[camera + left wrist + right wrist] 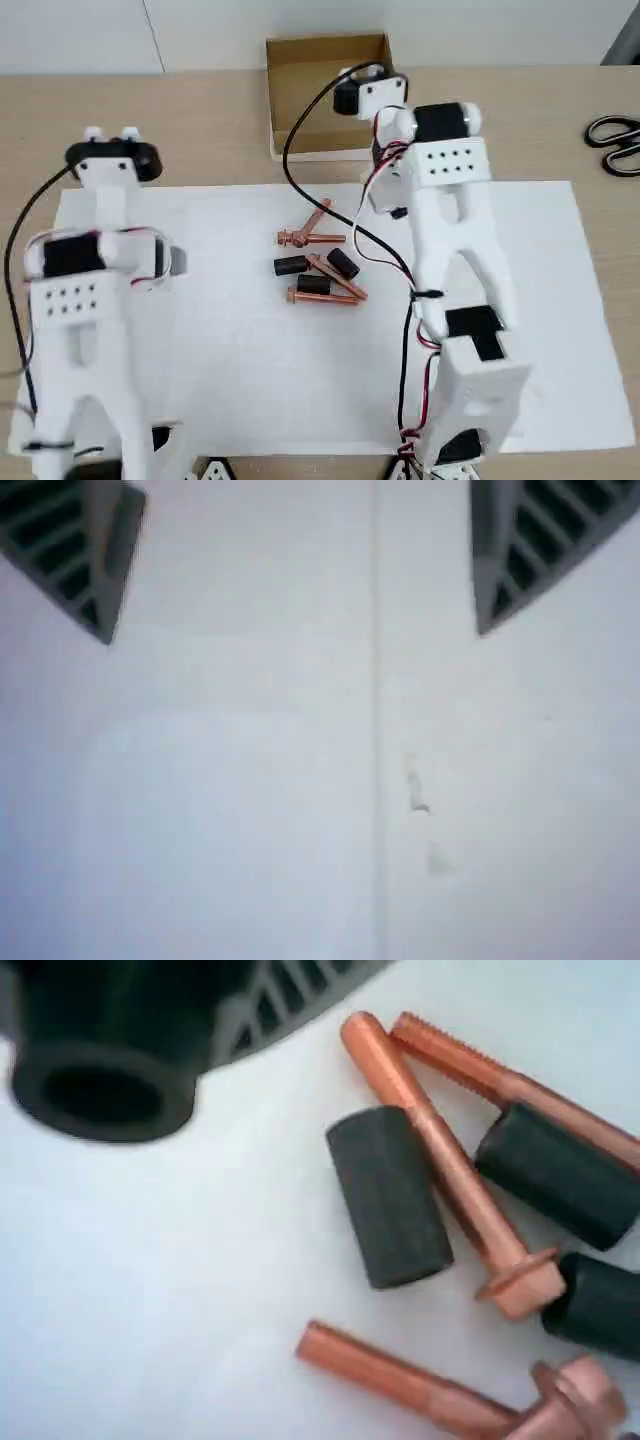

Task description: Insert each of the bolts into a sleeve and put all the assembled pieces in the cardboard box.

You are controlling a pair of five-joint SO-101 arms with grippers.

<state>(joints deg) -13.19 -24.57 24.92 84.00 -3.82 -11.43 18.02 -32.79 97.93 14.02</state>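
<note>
Four bolts (322,297) and three sleeves (291,265) lie clustered on the paper (200,350) on the table (200,110), short of the box (305,90). My right hand (135,1010) is clamped on a fourth sleeve (100,1085) close over them; my left hand (295,630) hangs spread wide, holding nothing, over the paper

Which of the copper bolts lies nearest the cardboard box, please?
The slanted bolt whose tip points toward the cardboard box; the others lie farther from it.
</note>
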